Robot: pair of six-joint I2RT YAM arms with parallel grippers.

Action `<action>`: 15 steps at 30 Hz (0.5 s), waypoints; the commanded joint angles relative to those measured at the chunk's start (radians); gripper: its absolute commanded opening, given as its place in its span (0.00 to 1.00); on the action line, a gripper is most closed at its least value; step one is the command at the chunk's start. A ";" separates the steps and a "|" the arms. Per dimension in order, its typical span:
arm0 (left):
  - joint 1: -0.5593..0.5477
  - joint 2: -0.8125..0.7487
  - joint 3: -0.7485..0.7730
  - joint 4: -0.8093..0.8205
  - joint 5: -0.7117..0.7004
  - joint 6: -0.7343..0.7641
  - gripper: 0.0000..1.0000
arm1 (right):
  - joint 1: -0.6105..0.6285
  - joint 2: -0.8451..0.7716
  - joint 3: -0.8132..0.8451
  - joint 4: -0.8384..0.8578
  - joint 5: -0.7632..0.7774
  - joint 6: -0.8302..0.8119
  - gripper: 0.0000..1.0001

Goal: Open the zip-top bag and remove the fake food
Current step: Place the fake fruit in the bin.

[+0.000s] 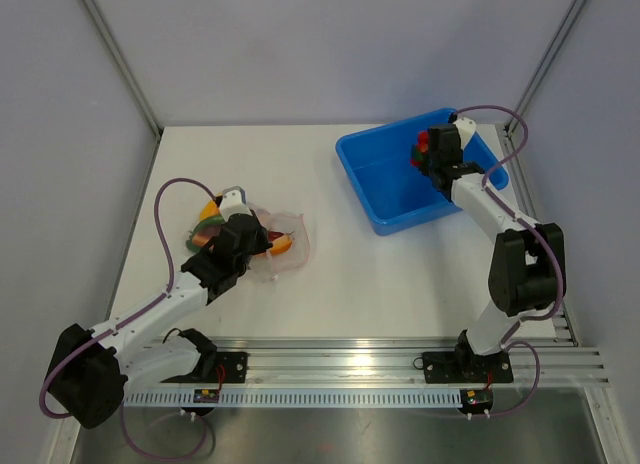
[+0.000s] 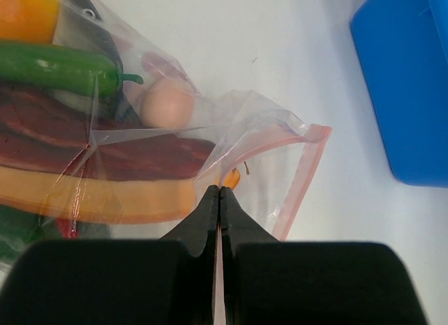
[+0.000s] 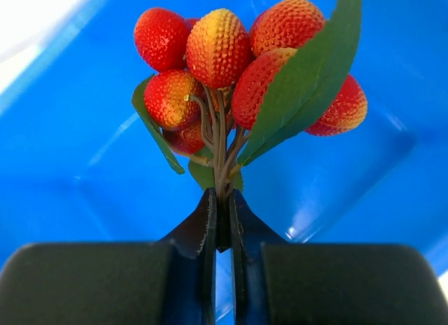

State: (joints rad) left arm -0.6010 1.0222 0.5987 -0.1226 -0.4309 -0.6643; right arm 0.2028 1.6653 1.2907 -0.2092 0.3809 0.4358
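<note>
The clear zip-top bag (image 2: 273, 129) lies on the white table at the left, its pinkish zip strip (image 2: 306, 172) toward the right. My left gripper (image 2: 220, 192) is shut on a fold of the bag's film near the mouth. Fake food shows through the plastic: a green pepper (image 2: 63, 66), a pale egg (image 2: 166, 104), dark red strips (image 2: 119, 157) and an orange wedge (image 2: 105, 199). My right gripper (image 3: 222, 195) is shut on the stem of a fake berry bunch (image 3: 217, 48), red-orange with green leaves, and holds it above the blue bin (image 3: 70, 185).
The blue bin (image 1: 385, 184) stands at the back right of the table, and my right gripper (image 1: 425, 156) hangs over its middle. The bag (image 1: 290, 242) and my left gripper (image 1: 262, 246) are at the left middle. Grey walls enclose the table.
</note>
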 commanded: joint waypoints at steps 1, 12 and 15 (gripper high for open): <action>0.006 -0.008 0.010 0.028 -0.020 -0.014 0.00 | 0.000 0.036 0.042 0.016 0.030 0.001 0.00; 0.004 -0.007 0.015 0.012 -0.040 -0.026 0.00 | -0.008 0.080 0.076 -0.029 -0.054 -0.003 0.49; 0.004 -0.007 0.015 0.011 -0.037 -0.026 0.00 | -0.008 0.034 0.061 -0.029 -0.092 0.014 0.53</action>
State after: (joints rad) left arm -0.6010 1.0222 0.5987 -0.1364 -0.4416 -0.6819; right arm 0.1997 1.7763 1.3228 -0.2604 0.3347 0.4389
